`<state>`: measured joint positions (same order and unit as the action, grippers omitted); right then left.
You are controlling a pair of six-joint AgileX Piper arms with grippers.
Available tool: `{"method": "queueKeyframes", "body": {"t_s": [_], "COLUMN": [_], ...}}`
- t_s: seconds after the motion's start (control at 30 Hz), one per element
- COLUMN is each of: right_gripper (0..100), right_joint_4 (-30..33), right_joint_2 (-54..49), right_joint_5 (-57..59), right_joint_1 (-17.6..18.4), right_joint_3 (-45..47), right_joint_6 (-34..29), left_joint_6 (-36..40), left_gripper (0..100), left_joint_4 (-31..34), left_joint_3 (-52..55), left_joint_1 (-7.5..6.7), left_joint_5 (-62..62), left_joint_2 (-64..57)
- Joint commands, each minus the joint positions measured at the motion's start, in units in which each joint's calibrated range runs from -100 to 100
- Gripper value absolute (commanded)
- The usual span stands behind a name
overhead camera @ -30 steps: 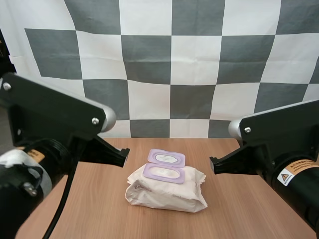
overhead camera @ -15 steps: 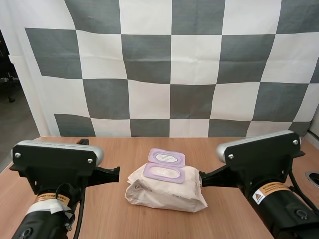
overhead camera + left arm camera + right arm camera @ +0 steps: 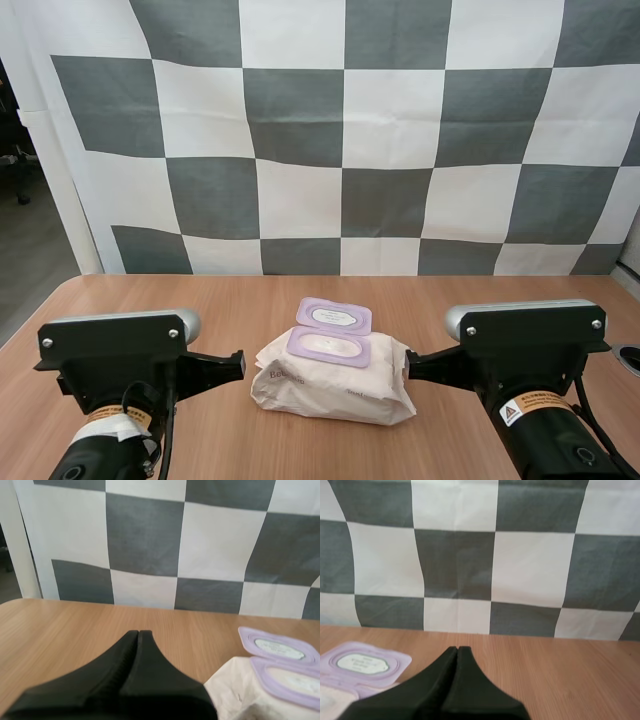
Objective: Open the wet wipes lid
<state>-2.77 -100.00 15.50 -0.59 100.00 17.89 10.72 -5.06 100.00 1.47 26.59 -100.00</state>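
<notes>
A pack (image 3: 333,385) of wet wipes lies at the middle of a wooden worktop (image 3: 150,300), with a robot arm on either side of it. Its purple lid (image 3: 335,317) is flipped back toward the far edge and rests open behind the matching purple frame (image 3: 329,347) on top of the pack.

Over the past second both arms have sunk from high above the worktop to a low position by the near edge, one toward each near corner. The pack and its lid have not moved in that time, and the lid was already folded back. Judging by this, the opening is done and the arms look to be settling into rest rather than reaching in.

The left claw (image 3: 238,362) is clenched on nothing. In its wrist view the two black fingers lie together as one dark wedge, pointing toward the far edge. The pack sits just beside it, apart from the tip, on the side toward the worktop's middle.

The right claw (image 3: 409,362) is likewise clenched and empty, a single dark wedge in its own wrist view. Its tip is close beside the pack's right end. Whether it touches the wrapper cannot be told. The open lid lies ahead of it and toward the middle.
</notes>
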Motion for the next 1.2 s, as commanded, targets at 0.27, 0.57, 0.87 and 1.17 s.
{"method": "queueKeyframes", "body": {"t_s": [0.27, 0.57, 0.87, 1.17], "right_gripper": [0, 0, 0, 0], "right_joint_4": [0.47, 0.93, 0.93, 0.93], "right_joint_2": [0.0, 0.0, 0.0, 0.0], "right_joint_5": [16.93, 16.34, 16.34, 16.2], "right_joint_1": [-0.71, -0.7, -0.7, -0.52], "right_joint_3": [0.0, 0.0, 0.0, 0.0], "right_joint_6": [0.07, 0.07, 0.07, 0.07], "left_joint_6": [0.01, 0.01, 0.01, 0.01], "left_gripper": [0, 0, 0, 0], "left_joint_4": [0.1, 0.68, 0.68, 0.68], "left_joint_3": [0.0, 0.0, 0.0, 0.0], "left_joint_1": [0.47, 0.47, 0.47, 0.28], "left_joint_5": [4.36, 2.62, 2.62, 2.77], "left_joint_2": [0.0, 0.0, 0.0, 0.0]}}
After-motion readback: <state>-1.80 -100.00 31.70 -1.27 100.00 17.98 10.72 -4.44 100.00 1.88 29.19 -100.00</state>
